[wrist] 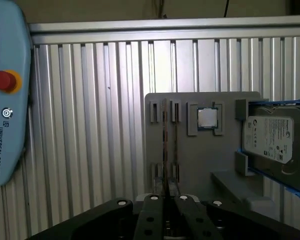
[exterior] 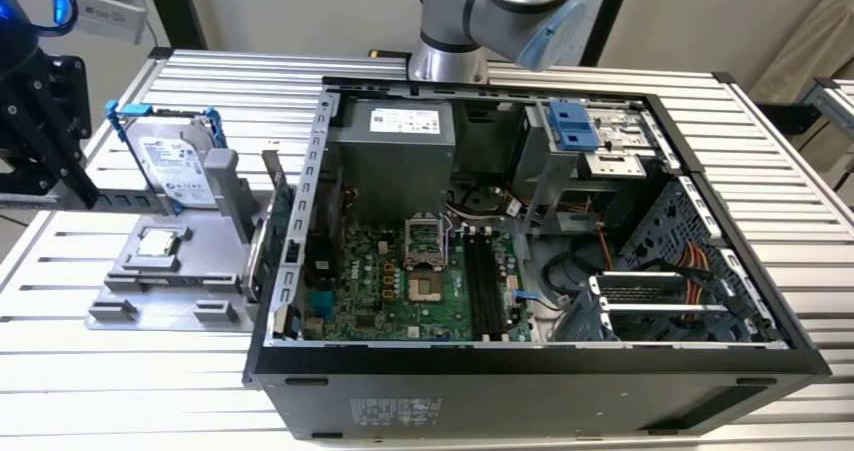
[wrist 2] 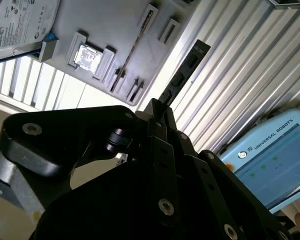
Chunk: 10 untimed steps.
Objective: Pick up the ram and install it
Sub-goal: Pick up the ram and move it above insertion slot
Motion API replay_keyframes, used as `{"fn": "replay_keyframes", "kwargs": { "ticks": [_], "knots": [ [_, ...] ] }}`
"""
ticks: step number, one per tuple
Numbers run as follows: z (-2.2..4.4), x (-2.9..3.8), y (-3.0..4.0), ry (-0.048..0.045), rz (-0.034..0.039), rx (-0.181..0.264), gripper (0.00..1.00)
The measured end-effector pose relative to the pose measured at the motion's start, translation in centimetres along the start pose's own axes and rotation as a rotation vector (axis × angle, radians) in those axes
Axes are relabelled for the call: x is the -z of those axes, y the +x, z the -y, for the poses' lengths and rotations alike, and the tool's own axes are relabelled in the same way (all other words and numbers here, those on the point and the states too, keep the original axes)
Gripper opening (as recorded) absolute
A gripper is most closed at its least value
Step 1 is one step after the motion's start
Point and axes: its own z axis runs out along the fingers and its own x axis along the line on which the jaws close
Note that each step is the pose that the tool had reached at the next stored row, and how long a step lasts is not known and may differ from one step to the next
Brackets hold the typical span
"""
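Pincer (wrist 2: pixel 157 106) clamped on ram (wrist 2: pixel 187 70) (edge-on); grey holder (wrist: pixel 200 160) holds processor chip (wrist: pixel 207 118), hard drive (wrist: pixel 272 137).

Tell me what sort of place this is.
Probably a robotics lab bench set up for computer assembly: an open computer case lies on a ribbed aluminium table, a grey fixture beside it holds a hard drive, and a robot arm stands beyond the case.
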Motion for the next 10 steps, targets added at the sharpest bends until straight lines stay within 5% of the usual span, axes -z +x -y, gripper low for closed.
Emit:
{"fn": "replay_keyframes", "kwargs": {
  "ticks": [10],
  "knots": [
    [-0.01,1.05,-0.02,0.0000,0.0000,0.000,0.00]
  ]
}}
